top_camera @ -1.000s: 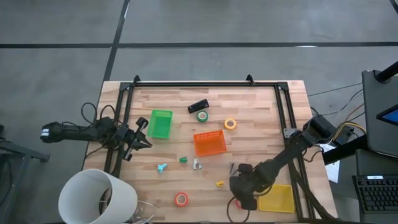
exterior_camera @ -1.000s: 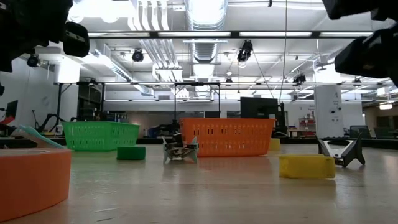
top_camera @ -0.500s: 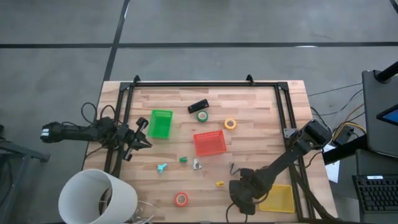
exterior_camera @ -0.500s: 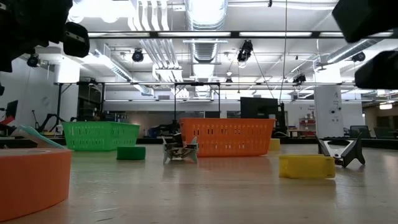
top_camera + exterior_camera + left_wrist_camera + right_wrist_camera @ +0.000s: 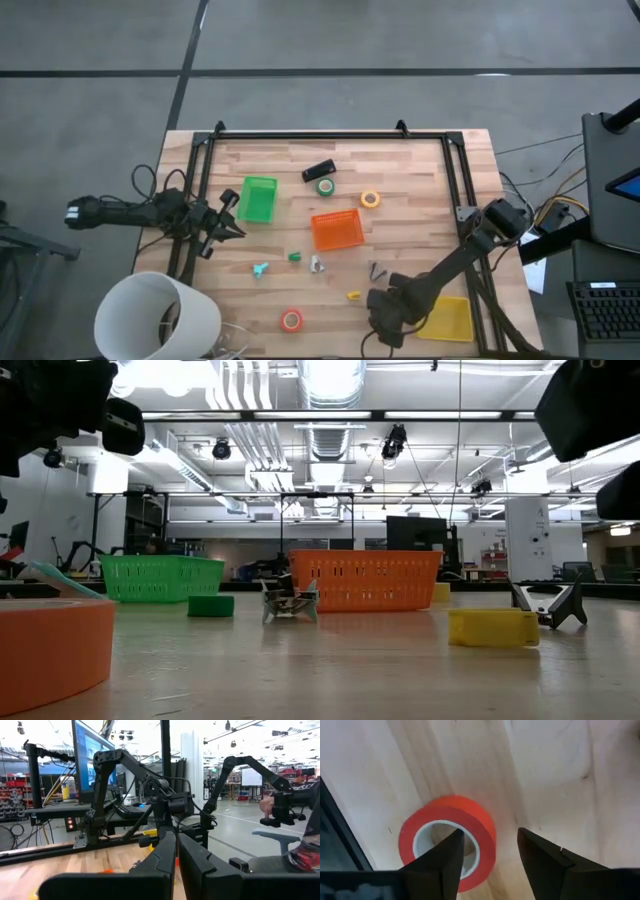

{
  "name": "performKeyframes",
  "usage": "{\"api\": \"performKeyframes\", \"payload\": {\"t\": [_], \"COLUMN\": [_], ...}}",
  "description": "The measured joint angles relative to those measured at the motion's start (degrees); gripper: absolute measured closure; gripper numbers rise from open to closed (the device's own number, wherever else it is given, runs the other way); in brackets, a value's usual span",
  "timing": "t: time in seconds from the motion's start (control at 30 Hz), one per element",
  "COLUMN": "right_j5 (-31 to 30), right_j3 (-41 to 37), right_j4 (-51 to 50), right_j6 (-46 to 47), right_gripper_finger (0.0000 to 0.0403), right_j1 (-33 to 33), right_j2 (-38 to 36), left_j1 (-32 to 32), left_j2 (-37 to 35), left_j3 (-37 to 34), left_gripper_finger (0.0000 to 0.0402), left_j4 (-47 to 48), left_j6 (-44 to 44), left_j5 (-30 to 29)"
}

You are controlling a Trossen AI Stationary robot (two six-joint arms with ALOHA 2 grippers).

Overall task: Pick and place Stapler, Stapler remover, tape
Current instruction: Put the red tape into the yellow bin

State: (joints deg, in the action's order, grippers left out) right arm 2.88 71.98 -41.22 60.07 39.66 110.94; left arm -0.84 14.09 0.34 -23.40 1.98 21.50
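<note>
While the left arm waits at the table's left edge, its gripper pressed together, the right gripper hangs low at the near edge, just left of the yellow bin.

In the right wrist view we see its fingers spread apart over a red tape roll lying flat on the wood: one tip sits over the roll's open centre, the other just outside the ring. We can't tell if they touch it.

We count four tape rolls: green, yellow, orange, plus the red one, hidden under the gripper from above.

One stapler, far side, just beside the green roll.

Three bins: green, orange, yellow.

Small bits mid-table: a teal piece, a green block, a metal clip, a dark piece, a small yellow piece.

We read no writing or labels.
</note>
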Motion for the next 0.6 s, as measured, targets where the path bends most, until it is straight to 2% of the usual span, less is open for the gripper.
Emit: {"api": "performKeyframes", "payload": {"t": [0.33,0.5,0.6], "right_j5": [-0.12,-2.16,-3.95], "right_j3": [5.85,6.50,6.55], "right_j4": [-5.62,-7.40,-7.60], "right_j6": [-0.29,-0.27,-0.26], "right_gripper_finger": [0.0313,0.0359,0.0368], "right_j1": [-0.20,-0.58,-0.68], "right_j2": [4.42,2.52,0.91], "left_j1": [0.00,0.00,0.00], "left_j2": [0.00,0.00,0.00], "left_j3": [0.00,0.00,0.00], "left_gripper_finger": [0.0378,0.0378,0.0378], "left_j4": [0.51,0.59,0.95], "left_j6": [0.00,-0.02,0.00], "left_j5": [0.01,0.00,0.00]}}
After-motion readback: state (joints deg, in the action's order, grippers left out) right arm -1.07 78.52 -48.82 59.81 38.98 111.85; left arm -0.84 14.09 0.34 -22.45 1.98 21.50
